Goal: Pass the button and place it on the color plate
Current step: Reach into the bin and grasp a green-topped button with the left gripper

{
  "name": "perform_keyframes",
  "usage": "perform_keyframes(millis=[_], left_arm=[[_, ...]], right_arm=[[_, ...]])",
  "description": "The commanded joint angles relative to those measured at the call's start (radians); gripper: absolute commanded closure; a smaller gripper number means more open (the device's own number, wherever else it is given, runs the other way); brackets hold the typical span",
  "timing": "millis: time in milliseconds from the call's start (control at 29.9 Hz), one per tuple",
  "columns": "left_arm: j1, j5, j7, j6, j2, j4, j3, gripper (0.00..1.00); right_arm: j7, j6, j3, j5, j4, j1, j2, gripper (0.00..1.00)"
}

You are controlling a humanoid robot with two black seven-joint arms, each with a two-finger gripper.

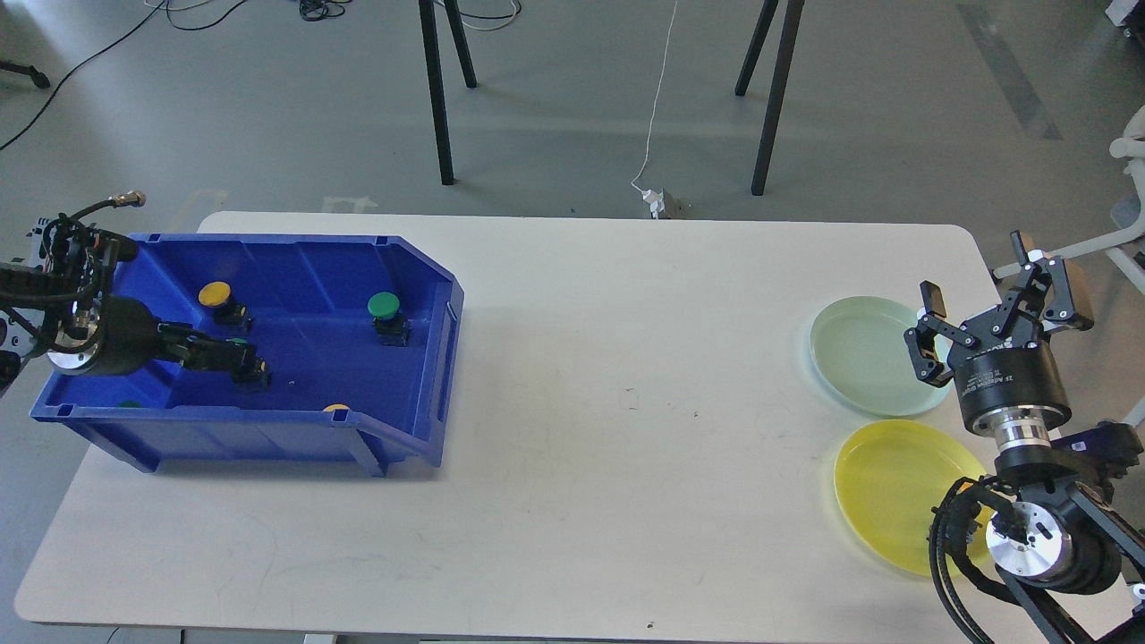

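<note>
- Glossy blue plastic bin on the matte white worktop holds round-capped buttons: yellow, green.
- Left gripper is inside the bin, clamped on a green-topped button.
- Right gripper, fingers spread wide, hangs beside the translucent round green plate and yellow plate.

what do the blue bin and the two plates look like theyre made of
Blue bin: likely moulded plastic, with an even colour, ribbed walls and a slight sheen. Green plate and yellow plate: probably translucent plastic, pale and glossy, the table tinting through them.
</note>
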Motion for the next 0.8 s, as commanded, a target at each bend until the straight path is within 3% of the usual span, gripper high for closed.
perform_keyframes(millis=[0,568,635,701,768], left_arm=[[-0.001,-0.003,0.0,0.007,-0.049,0.066,0.008,0.02],[-0.001,-0.011,0.0,0.011,-0.174,0.21,0.014,0.05],[-0.001,-0.011,0.0,0.016,-0.179,0.219,0.016,0.12],[0.001,-0.009,0.0,0.039,-0.178,0.221,0.02,0.28],[0.001,-0.006,0.0,0.067,-0.178,0.223,0.02,0.37]], right_arm=[[0.0,0.0,-0.003,0.0,0.0,-0.006,0.002,0.02],[0.0,0.0,0.006,0.0,0.0,-0.044,-0.002,0.02],[0.0,0.0,0.006,0.0,0.0,-0.046,-0.002,0.02],[0.0,0.0,0.006,0.0,0.0,-0.046,-0.002,0.02],[0.0,0.0,0.004,0.0,0.0,-0.047,-0.002,0.02]])
